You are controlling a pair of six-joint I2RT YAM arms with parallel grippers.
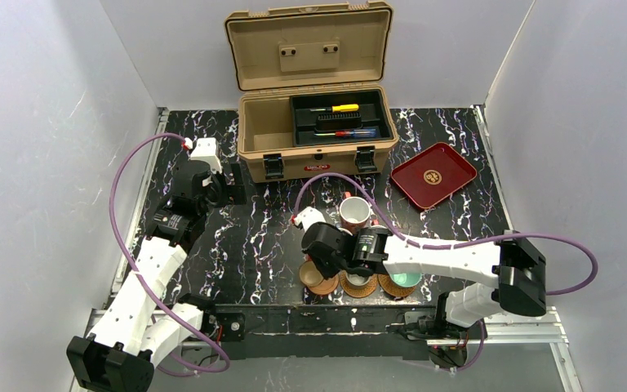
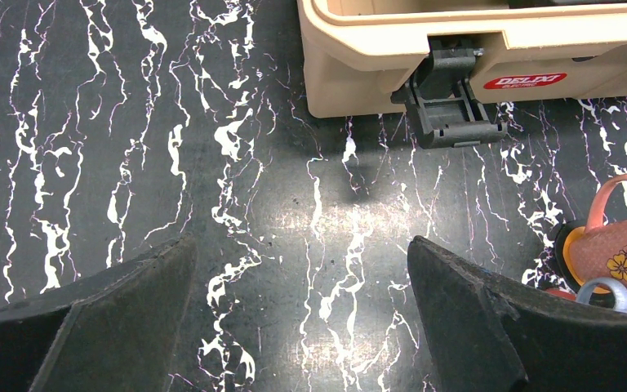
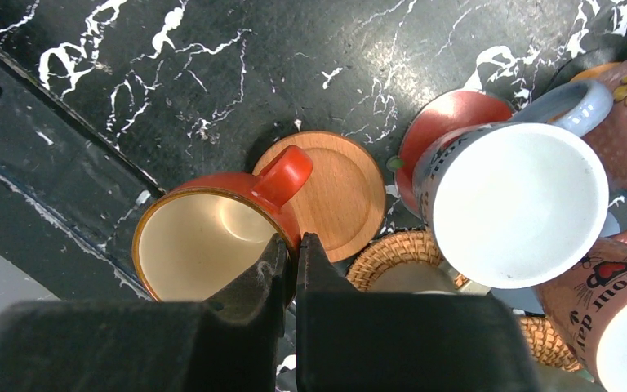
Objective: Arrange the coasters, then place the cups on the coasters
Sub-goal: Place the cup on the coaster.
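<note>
**L open, R clamped**

L arm: runs from lower-left corner of top view up the left side, wrist tipped down. L gripper (image 2: pixel 300 269) wide open, fingers (image 2: pixel 114 327) at the lower corners of wrist cam. R arm: from lower right, stretched left across lower centre. R gripper (image 3: pixel 292 255) points down, jaws near-closed, pinching rim of orange cup (image 3: pixel 196 237).
</note>
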